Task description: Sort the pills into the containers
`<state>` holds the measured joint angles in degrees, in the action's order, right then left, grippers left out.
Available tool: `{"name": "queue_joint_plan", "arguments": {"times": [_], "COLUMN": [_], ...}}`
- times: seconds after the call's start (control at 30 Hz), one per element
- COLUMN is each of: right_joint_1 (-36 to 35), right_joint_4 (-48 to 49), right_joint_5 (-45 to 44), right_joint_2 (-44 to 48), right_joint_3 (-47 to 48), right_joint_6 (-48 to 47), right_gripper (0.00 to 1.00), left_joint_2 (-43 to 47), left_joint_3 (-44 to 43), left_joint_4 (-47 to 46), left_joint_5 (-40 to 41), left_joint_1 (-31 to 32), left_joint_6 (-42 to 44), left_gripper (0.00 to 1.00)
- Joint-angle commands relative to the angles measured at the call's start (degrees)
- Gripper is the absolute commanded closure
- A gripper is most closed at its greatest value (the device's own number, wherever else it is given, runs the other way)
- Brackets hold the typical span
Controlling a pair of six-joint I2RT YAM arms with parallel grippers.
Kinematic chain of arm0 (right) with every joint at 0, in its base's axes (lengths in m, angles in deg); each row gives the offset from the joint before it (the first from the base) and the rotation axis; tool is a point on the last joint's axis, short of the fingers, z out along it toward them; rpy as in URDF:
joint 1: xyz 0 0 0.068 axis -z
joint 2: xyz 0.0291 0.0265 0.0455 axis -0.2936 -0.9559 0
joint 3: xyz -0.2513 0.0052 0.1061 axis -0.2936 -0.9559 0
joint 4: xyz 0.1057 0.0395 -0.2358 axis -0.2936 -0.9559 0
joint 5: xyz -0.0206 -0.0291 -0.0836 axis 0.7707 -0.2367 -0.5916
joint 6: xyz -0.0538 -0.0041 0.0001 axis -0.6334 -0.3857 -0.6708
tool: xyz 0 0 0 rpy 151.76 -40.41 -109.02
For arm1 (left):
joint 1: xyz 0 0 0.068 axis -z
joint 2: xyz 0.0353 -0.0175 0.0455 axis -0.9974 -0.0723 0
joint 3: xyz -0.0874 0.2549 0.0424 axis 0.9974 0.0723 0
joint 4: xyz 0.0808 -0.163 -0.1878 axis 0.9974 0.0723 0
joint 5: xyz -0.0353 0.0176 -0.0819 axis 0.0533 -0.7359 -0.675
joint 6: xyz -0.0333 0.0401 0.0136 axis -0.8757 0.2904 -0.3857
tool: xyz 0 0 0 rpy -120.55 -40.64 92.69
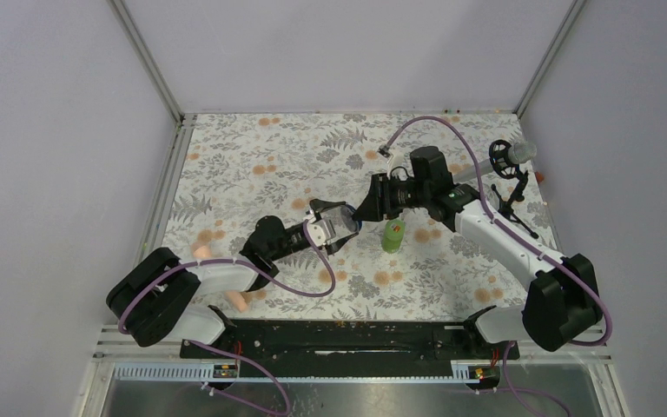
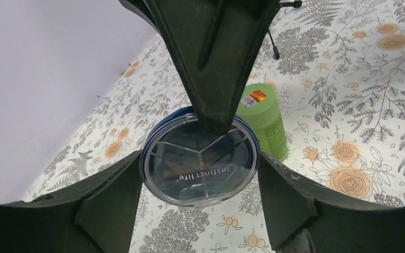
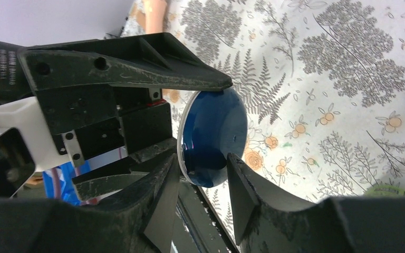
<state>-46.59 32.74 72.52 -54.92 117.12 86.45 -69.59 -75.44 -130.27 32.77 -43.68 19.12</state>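
The shallow dark-blue jar (image 1: 337, 221) with a clear divided lid is held off the flowered table by my left gripper (image 1: 344, 226). In the left wrist view the jar (image 2: 199, 158) sits between both fingers of the left gripper (image 2: 199, 176), touching each. My right gripper (image 1: 366, 207) grips it from the other side, one finger (image 2: 211, 63) lying over the lid. In the right wrist view the jar's blue bottom (image 3: 213, 134) is pinched in the right gripper (image 3: 203, 163). The green bottle (image 1: 392, 235) stands upright just right of them and shows in the left wrist view (image 2: 266, 118).
Peach-pink rods lie near the left arm (image 1: 201, 250) and by the front edge (image 1: 237, 301). A black stand with a clear tube (image 1: 508, 161) stands at the back right. White walls enclose the table.
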Motion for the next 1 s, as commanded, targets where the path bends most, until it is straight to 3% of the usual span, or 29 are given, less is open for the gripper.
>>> {"name": "queue_joint_plan", "arguments": {"times": [0.0, 0.07, 0.23, 0.37, 0.47, 0.6, 0.8, 0.97], "right_joint_1": [-2.1, -2.1, -2.1, -1.9, -1.2, -0.7, -0.7, -0.8], "right_joint_4": [-6.2, -5.8, -2.8, -1.7, -0.5, 1.8, -1.0, -0.7], "right_joint_5": [-9.7, -10.4, -8.9, -10.8, -11.7, -11.3, -11.5, -11.3], "right_joint_2": [-1.2, -0.7, 3.6, 6.9, 8.3, 9.4, 6.2, 4.7], "right_joint_3": [1.4, 0.8, -0.3, -0.6, -0.8, -1.3, 0.6, 1.0], "right_joint_6": [-3.2, -3.2, -1.3, 0.4, 3.6, 5.6, 4.3, 3.5], "right_gripper": [0.55, 0.54, 0.27, 0.17, 0.19, 0.30, 0.43, 0.48], "left_joint_2": [1.4, 1.4, 1.2, 1.4, 1.8, 2.5, 2.5, 2.1], "left_joint_3": [-2.6, -2.5, -2.1, -0.9, -0.3, 0.3, 0.2, 0.2], "left_joint_4": [-4.6, -4.4, -4.5, -5.6, -6.1, -6.7, -6.9, -7.6], "left_joint_5": [-1.9, -2.1, -2.0, -1.7, -1.9, -2.0, -2.8, -3.7], "left_joint_1": [-0.1, -0.1, -0.1, -0.2, -0.1, -0.1, -0.1, -0.2], "left_joint_6": [0.8, 0.8, 1.0, 0.6, 0.2, -0.2, -0.4, -0.5], "left_gripper": [1.00, 1.00, 1.00, 1.00, 1.00, 1.00, 1.00, 1.00]}}
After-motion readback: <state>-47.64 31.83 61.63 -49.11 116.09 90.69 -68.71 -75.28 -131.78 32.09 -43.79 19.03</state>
